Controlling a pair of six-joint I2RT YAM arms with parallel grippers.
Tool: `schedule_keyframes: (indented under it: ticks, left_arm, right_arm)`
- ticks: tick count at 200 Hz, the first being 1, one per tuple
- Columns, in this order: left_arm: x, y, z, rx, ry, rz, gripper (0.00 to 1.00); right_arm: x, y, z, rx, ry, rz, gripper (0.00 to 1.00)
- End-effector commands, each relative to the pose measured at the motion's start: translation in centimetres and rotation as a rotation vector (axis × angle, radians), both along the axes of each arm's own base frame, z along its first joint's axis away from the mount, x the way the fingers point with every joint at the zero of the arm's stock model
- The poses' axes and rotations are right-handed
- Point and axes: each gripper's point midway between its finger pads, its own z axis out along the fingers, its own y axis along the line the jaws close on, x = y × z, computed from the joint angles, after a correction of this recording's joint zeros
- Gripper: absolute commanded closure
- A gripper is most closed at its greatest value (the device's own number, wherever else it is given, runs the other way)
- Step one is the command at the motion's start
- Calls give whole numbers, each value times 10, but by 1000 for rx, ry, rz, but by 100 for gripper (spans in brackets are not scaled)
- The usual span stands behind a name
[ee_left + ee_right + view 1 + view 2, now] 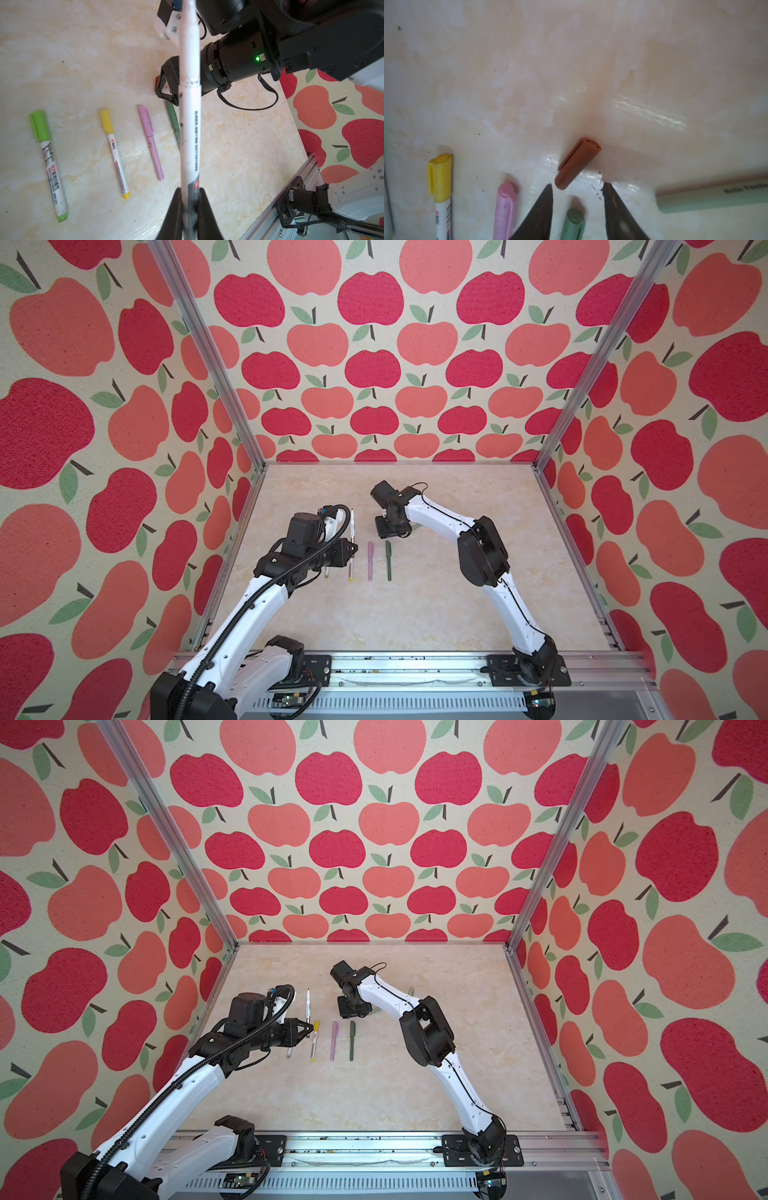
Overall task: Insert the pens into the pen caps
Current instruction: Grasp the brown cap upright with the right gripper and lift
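Top views showed a pale marbled table (415, 614) with two arms reaching in. Four pens lay capped in a row: a lime-capped pen (48, 164), a yellow-capped pen (115, 153), a pink pen (150, 143) and a dark green pen (388, 562). The left gripper (354, 549) was clamped on an uncapped white pen (352, 526), raised off the table. The right gripper (578, 184) stood partly open and empty, just short of a loose brown cap (578, 162). That pairing looked unfinished. Whether the pale sage pen (712, 197) was capped could not be told.
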Motion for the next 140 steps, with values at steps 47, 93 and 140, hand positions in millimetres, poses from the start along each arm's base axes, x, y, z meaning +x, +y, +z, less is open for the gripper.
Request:
schedule_keyframes:
  ticks: [47, 93, 140]
  left_arm:
    - [-1, -4, 8, -20, -37, -36, 100]
    - [1, -6, 7, -21, -33, -37, 100]
    - [3, -7, 10, -17, -32, -38, 100]
  right_arm:
    - [15, -7, -26, -41, 4, -49, 68]
    - [18, -11, -33, -59, -1, -39, 76]
    - [23, -7, -39, -32, 3, -26, 84]
